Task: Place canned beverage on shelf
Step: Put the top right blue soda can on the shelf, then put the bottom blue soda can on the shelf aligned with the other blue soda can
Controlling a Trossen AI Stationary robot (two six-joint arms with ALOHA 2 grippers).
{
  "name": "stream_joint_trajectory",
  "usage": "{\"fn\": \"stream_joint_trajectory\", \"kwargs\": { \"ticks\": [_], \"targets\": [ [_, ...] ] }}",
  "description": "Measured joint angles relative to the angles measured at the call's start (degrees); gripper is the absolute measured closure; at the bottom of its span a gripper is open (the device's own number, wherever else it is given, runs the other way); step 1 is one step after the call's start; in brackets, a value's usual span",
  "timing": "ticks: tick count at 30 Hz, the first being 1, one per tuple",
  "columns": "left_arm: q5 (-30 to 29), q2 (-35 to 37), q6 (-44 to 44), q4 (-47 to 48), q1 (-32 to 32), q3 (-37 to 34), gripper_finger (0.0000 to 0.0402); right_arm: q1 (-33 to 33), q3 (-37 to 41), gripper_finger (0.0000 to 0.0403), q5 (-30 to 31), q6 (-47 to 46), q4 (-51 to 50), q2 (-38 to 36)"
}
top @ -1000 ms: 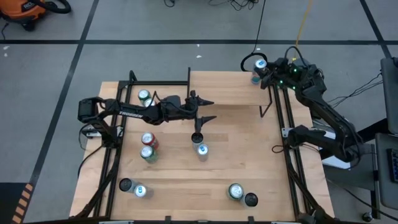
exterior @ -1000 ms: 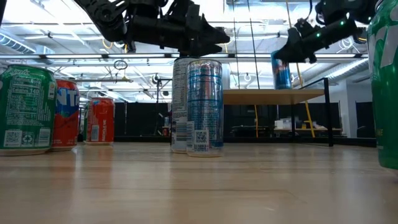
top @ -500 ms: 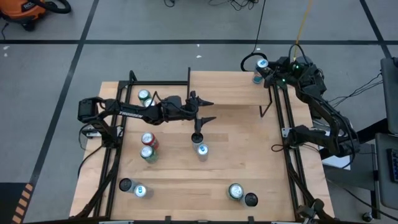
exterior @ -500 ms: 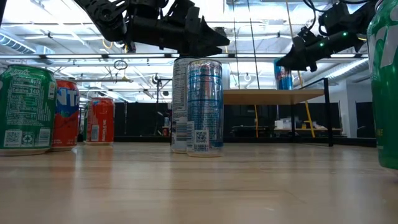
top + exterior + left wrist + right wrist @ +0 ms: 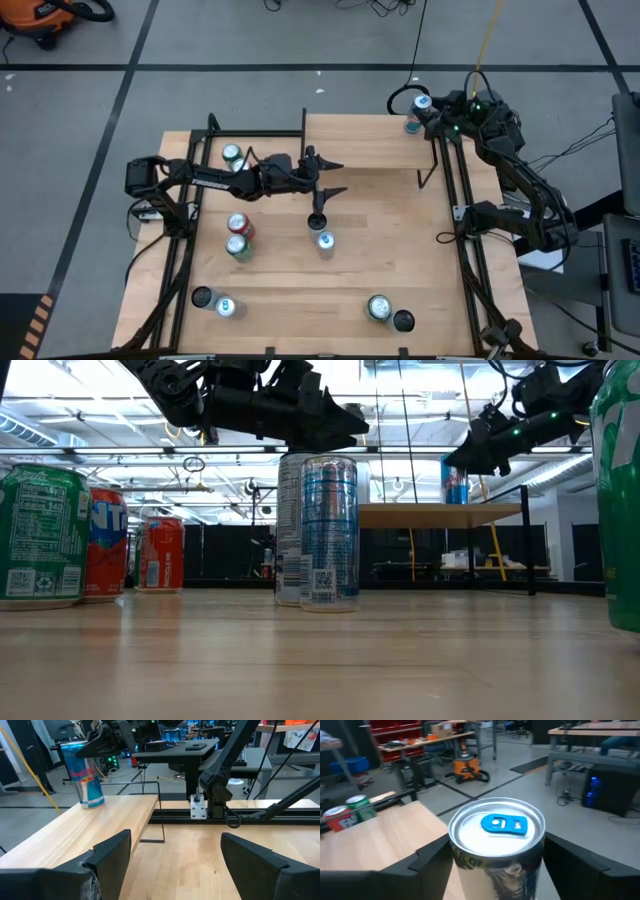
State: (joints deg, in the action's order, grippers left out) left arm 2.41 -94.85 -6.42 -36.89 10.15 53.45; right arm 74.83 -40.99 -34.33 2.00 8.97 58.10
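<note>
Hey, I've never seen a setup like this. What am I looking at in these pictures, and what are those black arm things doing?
This is a robot with two dark jointed arms, each ending in a two-finger claw, working at a large wooden table. One picture looks straight down from above, one looks level across the tabletop, and two come from small cameras on the arms' wrists.

Several drink cans stand on the table, among them a red can and a green can. At the far side is a small raised shelf with a light wood top and thin black legs.

The right claw is at a blue and silver drink can that stands upright at the shelf's far right corner. The left claw hovers open and empty over the middle of the table.
</note>
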Motion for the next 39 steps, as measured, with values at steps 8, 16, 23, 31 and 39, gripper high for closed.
{"fn": "stream_joint_trajectory", "kwargs": {
  "ticks": [8, 16, 23, 31, 39],
  "targets": [
    [-2.79, 1.67, -1.41, 3.26, 0.07, 0.00, 0.0100, 0.11, -0.59, 0.0098, 1.91, -1.97, -0.57, -4.52],
    [-3.38, 8.56, -2.03, 11.38, 0.00, 0.02, 0.0100, 0.09, -0.76, 0.0097, 3.00, -8.38, 0.92, -14.72],
    [-7.01, 15.55, -1.58, 14.73, -1.86, -4.81, 0.0100, -4.71, -0.78, 0.0122, 0.26, -10.50, -3.12, -24.80],
    [-15.54, 27.02, 3.37, 23.39, -10.22, -11.65, 0.0100, -14.09, -0.79, 0.0147, -4.98, -12.77, -15.62, -32.75],
    [-38.24, 34.96, 15.23, 45.68, -21.41, -11.37, 0.0100, -23.37, 2.36, 0.0152, -4.71, -13.18, -19.79, -33.91]
  ]
}}
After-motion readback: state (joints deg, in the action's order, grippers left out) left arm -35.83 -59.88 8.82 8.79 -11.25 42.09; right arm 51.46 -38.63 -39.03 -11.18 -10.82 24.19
